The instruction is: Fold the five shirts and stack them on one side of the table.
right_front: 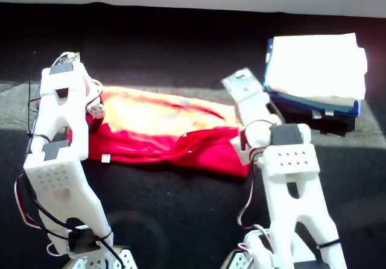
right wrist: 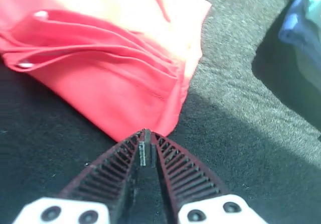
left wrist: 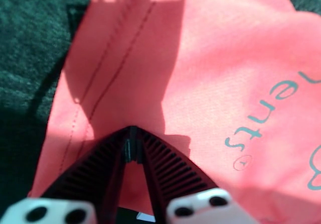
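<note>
Red shirt (right_front: 163,130) lies mid-table (right_front: 181,215); folded stack (right_front: 313,76) at 2 o'clock.
Left gripper (left wrist: 131,143) at its 9 o'clock end and right gripper (right wrist: 144,148) at its 3 o'clock corner, both closed. Fabric judged light, limp: pinch corners.

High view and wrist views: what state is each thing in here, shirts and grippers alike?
red shirt, folded over lengthwise, lying on the table.
stack of folded shirts, folded, white one on top, on the right arm's side.
left gripper, shut, tips over the red shirt.
right gripper, shut, tips at the red shirt's edge.
</note>
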Robot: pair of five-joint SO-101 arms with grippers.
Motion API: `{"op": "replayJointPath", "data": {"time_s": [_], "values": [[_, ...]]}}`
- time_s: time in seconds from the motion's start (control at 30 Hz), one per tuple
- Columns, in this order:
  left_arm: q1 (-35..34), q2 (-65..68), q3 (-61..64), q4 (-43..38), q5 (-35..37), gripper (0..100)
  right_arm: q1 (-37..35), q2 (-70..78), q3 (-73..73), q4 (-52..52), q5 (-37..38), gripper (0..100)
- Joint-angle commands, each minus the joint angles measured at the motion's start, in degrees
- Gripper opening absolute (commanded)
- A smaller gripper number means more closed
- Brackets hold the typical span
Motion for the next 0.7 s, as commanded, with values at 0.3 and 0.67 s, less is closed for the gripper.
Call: {"op": "replayJointPath", "data": {"time_s": [0.3,0.67], "values": [[-0.4,0.0,0.2,-1.8,-0.6,1,-18.0,16.0,0.8,-12.8,-6.9,0.7],[-0.4,0.0,0.2,-1.8,-0.6,1,-18.8,38.8,-25.8,-11.5,-7.1,0.7]]}}
